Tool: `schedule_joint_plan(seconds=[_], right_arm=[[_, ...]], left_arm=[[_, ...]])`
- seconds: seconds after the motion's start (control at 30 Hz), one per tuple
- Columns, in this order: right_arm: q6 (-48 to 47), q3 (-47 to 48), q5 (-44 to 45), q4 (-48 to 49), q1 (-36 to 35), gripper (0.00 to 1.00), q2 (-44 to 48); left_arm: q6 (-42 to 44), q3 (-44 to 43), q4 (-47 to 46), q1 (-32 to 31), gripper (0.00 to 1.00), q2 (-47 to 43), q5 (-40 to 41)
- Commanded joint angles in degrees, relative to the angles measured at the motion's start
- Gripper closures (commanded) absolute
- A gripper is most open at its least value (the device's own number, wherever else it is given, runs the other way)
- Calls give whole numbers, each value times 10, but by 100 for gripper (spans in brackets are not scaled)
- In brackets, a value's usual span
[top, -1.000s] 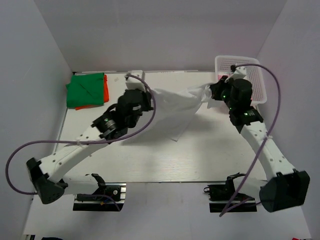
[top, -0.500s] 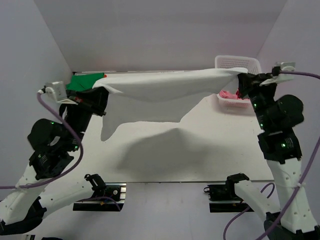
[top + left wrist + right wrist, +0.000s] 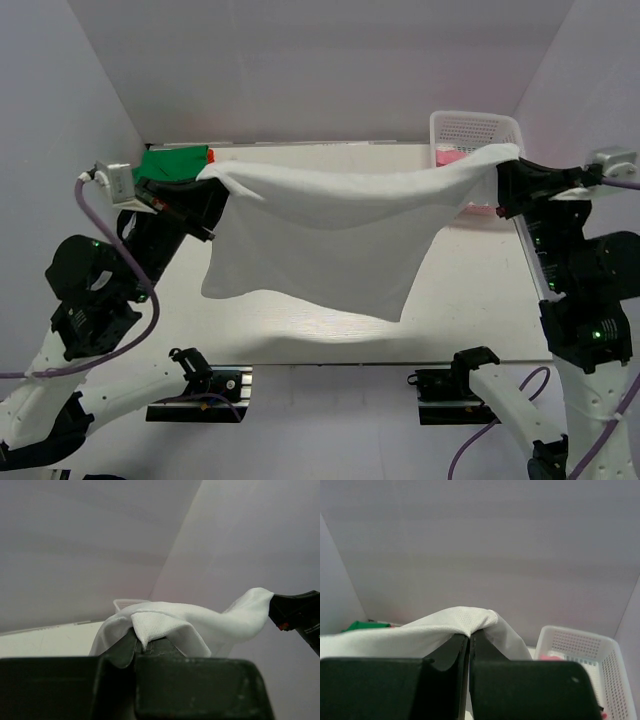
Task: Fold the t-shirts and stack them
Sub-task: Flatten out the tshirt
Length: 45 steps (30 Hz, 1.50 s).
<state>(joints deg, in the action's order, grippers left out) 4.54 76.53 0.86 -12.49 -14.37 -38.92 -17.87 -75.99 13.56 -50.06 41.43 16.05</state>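
The left gripper [image 3: 208,182] is pinched tight on one upper corner of the white t-shirt [image 3: 330,230]. In the left wrist view the cloth bunches up out of the narrow slit between its two dark fingers. The right gripper [image 3: 502,172] has its jaws pressed together on the opposite upper corner, and in its own wrist view a small peak of white fabric rises just above the fingertips.

Both arms are raised, the left one at the left side of the scene and the right one at the right side. The white t-shirt is stretched between them in the air. Its top edge sags slightly in the middle, and the body hangs down as a broad sheet over the middle of the table [image 3: 300,325]. Whether its lower edge touches the table cannot be told from above.

Just behind the left gripper, at the far left corner, lies the folded green t-shirt [image 3: 172,163], with a sliver of orange t-shirt [image 3: 211,155] showing at its right edge. At the far right corner stands the white lattice basket [image 3: 475,128], just behind the right gripper, with the pink t-shirt [image 3: 447,157] inside it.
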Motion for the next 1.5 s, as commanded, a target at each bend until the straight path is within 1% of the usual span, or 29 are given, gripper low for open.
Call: schedule_joint_plan(seconds=[0.0,0.13,0.23,0.3,0.4,0.47,0.53,0.57,0.6,0.67,0.73,0.77,0.8,0.83,0.93,0.97,1.03,1.07,1.1,1.13,1.2,1.23,1.27,1.3,1.33,1.37,1.4,1.43,1.47], right_arm=[[0,-16,-2,3,0,100,-29],[22,-74,0,36,0,100,-47],[42,-127,5,70,1,100,-93],[49,-140,4,84,2,100,-130],[45,-158,-23,115,0,100,-200],[49,-153,-32,136,1,100,-255],[47,-146,-31,151,2,100,-282],[50,-143,-29,154,1,100,-325],[48,-120,-26,155,2,100,-340],[49,-91,-23,154,2,100,-397],[46,-51,-22,152,4,100,-440],[48,-42,-22,152,4,100,-454],[47,-20,-20,150,3,100,-495],[46,5,-22,149,3,100,-511],[45,76,-15,137,7,100,-589],[44,91,-10,134,7,100,-624],[39,176,7,126,10,100,-677],[35,193,12,126,9,100,-720],[31,232,31,128,9,100,-741],[24,274,39,136,14,100,-806],[22,355,57,141,16,100,-856],[28,445,62,142,21,100,-926],[29,478,61,140,22,99,-947],[36,508,56,132,23,91,-967],[42,536,30,126,26,79,-1000],[45,572,15,113,25,52,-1006],[47,559,-3,119,22,28,-985],[46,511,-25,138,20,10,-970],[36,447,-35,173,19,10,-910]], left_arm=[[-18,-13,9,1,100,43,-3],[-58,35,-6,1,100,88,54],[-100,58,21,1,100,136,184],[-130,79,21,7,100,163,236],[-167,119,13,24,100,175,286],[-167,148,-17,45,100,189,286],[-172,148,-24,72,100,210,277],[-172,148,-24,81,100,225,272],[-177,140,-31,107,100,259,251],[-183,120,-39,134,100,299,215],[-183,101,-46,161,100,366,165],[-183,79,-46,190,100,389,147],[-183,68,-63,204,100,410,117],[-183,58,-71,218,100,452,98],[-171,-12,-93,268,100,515,47],[-171,-30,-93,291,100,557,28],[-162,-68,-99,314,100,601,21],[-151,-112,-106,326,100,623,7],[-151,-137,-106,347,100,679,-1],[-145,-201,-106,357,100,711,-19],[-145,-283,-85,384,74,787,-68],[-145,-390,-54,392,57,876,-93],[-145,-452,-31,399,37,920,-145],[-153,-515,-5,405,3,963,-175],[-160,-608,18,416,0,999,-198],[-167,-623,30,416,0,1022,-239],[-179,-615,19,424,0,1014,-253],[-179,-557,4,424,0,996,-264],[-179,-516,-42,424,0,942,-264]])
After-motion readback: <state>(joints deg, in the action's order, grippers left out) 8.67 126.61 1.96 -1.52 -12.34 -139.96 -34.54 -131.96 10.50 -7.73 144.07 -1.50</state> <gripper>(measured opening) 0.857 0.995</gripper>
